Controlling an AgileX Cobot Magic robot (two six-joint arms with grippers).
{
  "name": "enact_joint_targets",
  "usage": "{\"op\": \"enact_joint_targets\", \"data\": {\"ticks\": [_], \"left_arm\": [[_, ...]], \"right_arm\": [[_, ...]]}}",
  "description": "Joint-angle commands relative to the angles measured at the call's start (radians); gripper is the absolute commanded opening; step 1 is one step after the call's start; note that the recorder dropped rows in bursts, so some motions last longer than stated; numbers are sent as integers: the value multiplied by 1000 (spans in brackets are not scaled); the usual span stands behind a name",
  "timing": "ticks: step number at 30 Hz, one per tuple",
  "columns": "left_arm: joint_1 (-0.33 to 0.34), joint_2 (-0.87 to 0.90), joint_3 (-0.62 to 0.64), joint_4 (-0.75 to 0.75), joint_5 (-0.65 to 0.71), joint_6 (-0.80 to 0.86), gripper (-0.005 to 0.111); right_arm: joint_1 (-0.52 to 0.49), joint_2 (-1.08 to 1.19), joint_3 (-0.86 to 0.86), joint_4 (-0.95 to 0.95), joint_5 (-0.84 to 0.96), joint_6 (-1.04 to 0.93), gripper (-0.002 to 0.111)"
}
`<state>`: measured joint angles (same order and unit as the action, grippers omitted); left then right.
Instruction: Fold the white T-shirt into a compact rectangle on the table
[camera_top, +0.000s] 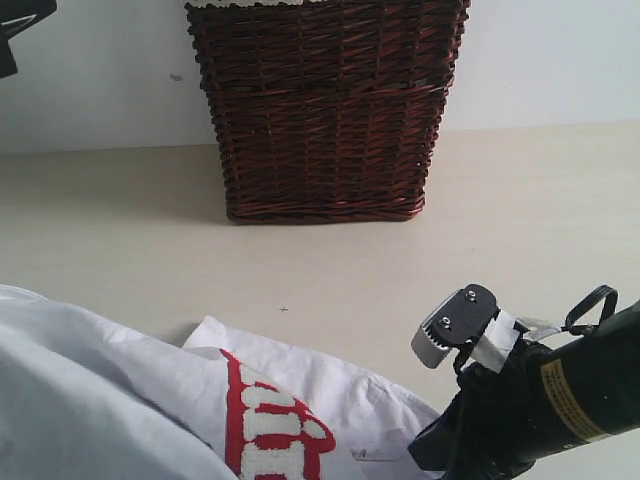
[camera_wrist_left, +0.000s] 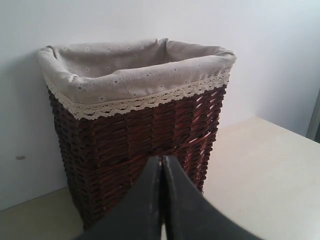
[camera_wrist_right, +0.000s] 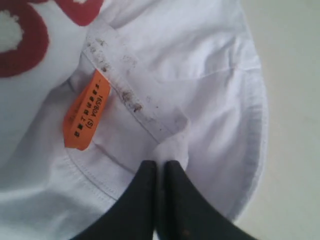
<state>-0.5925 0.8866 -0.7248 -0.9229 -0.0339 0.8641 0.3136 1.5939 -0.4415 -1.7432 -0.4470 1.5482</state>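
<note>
The white T-shirt (camera_top: 120, 400) lies bunched on the table (camera_top: 420, 270) at the near left, its red-outlined lettering (camera_top: 268, 425) facing up. In the right wrist view the shirt (camera_wrist_right: 200, 65) fills the frame, with its orange size label (camera_wrist_right: 86, 111) beside a speckled collar seam. My right gripper (camera_wrist_right: 161, 164) is shut on a small pinch of shirt fabric close to the collar. Its arm (camera_top: 540, 400) enters at the near right, and the fingertips are hidden there. My left gripper (camera_wrist_left: 161, 159) is shut on nothing, held up in the air facing the basket.
A dark wicker basket (camera_top: 325, 110) stands at the back middle against the pale wall. Its lace-trimmed liner (camera_wrist_left: 130, 70) shows in the left wrist view. Bare table lies between basket and shirt. A dark piece of the left arm (camera_top: 20, 25) shows at the top left corner.
</note>
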Motion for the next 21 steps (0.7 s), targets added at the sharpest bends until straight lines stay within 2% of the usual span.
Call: {"op": "enact_joint_targets", "data": {"ticks": [1,7,11,17,21], "left_arm": [[-2,-1,4,-2,-1,-7,0],[-2,6,4,-2,34,-9,0],[-2,51,4,5,146,-4,0],[-2,191,4,67,373,-4,0],[-2,304,4,91,414,-4,0]], "right_arm": [[1,-14,-25,-1,-11,-19,0],[1,-148,-142,-1,-16,7,0],[1,-286,-212,-1,0,41,0],[1,-486,-232,-1,244,136,0],[1,-611,-235,-1,332,148,0]]}}
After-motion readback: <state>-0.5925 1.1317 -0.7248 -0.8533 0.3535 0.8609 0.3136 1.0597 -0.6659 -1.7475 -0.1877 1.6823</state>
